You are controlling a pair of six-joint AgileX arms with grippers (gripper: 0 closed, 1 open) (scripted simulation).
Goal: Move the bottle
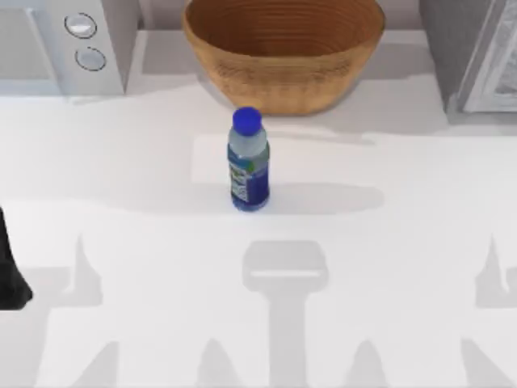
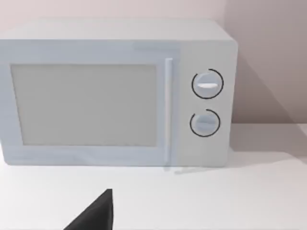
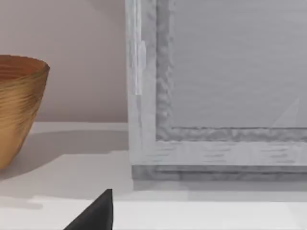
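The bottle (image 1: 248, 162) stands upright mid-bench just before the wicker basket (image 1: 283, 48), free for either arm, while the left hand (image 1: 10, 271), apparently parked at the left edge, hides its finger state.

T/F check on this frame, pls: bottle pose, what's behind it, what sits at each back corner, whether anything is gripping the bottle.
1. The bottle stands upright near the middle of the table. True.
2. The bottle lies inside the basket. False: it stands on the table in front of the woven basket, apart from it.
3. A white microwave with two round dials sits at the table's back left. True.
4. The bottle's cap is off. False: the blue cap is on.
5. A gripper is clamped on the bottle. False: nothing touches it; the left arm is a dark shape at the table's left edge.
6. A grey framed cabinet stands to the right of the basket. True.
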